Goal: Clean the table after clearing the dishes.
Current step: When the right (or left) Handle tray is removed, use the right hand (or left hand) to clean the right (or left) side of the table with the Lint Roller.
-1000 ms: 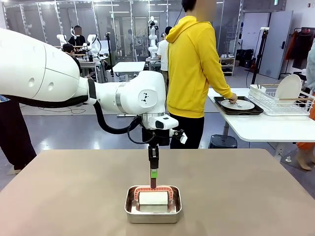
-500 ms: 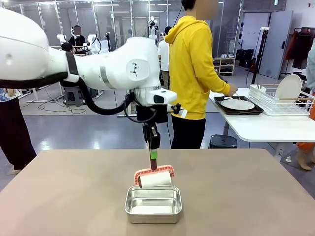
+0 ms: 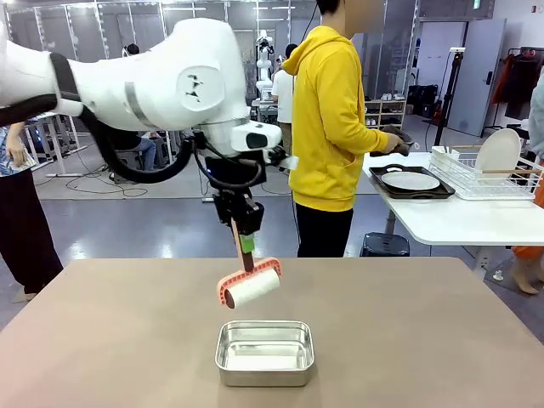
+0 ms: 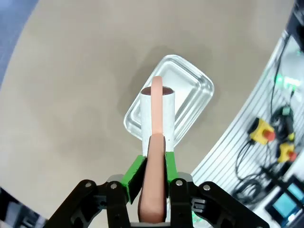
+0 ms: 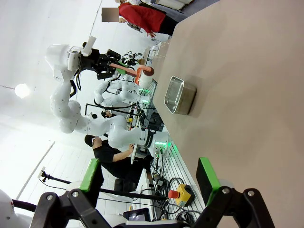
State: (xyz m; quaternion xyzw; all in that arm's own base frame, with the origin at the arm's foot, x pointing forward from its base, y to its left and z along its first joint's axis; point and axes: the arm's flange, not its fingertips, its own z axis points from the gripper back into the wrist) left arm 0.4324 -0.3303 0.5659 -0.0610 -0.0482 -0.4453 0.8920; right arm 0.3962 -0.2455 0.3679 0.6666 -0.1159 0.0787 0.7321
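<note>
Left arm over the tabletop, about to start the cleaning pass. The dishes, one plate on a dark tray, sit on the white side table beside the person. A steel pan rests near the front edge. The cleaning roller hangs tilted above the pan, apart from it, its salmon handle pinched by the left gripper. The right gripper is spread and holds nothing. For a good pass, level the roller, seat it flat, and roll overlapping strokes clear of the pan.
</note>
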